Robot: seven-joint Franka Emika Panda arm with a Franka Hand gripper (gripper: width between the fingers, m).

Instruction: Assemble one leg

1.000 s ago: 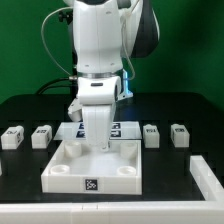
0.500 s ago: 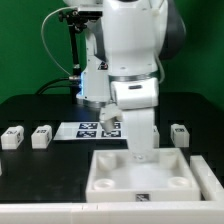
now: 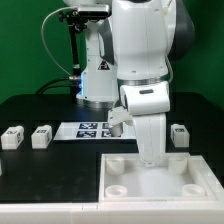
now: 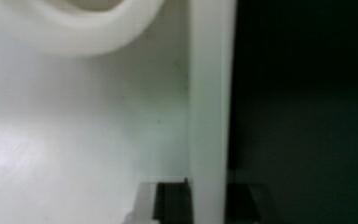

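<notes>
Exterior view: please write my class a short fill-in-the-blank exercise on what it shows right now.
1. The large white piece has round ___ at its corners.
2. The marker board lies ___ the large white piece.
3. On the view's left stand ___ small legs, one beside the other.

Missing words: sockets; behind; two

Arm (image 3: 140, 60) over white square piece (image 3: 150, 180)

Smooth white plastic legs (image 3: 41, 137), matt black table (image 3: 30, 165)
</notes>
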